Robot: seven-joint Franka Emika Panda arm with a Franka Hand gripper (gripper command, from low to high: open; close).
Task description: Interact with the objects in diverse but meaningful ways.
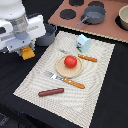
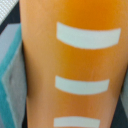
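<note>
Gripper (image 1: 27, 51) up at the exterior view's left, off the edge of the placemat (image 1: 100, 65), jaws clenched on the ridged yellow-orange block (image 1: 27, 52). Wrist view filled by that block (image 2: 75, 65), pale bars across its face, so close that nothing below is readable. Grey pot (image 1: 47, 35) just behind the gripper, touching or apart impossible to tell. Small red tomato (image 1: 70, 61) resting on the tan round plate (image 1: 61, 70) mid-mat; orange-handled cutlery (image 1: 73, 83) beside the plate, brown sausage (image 1: 51, 92) nearer the front, pale blue-white carton (image 1: 83, 42) behind. Likely risks: a blind descent with the wrist camera blocked, clipping the pot's rim; a shallow grip letting the block slip; a release over the plate knocking the tomato loose.
</note>
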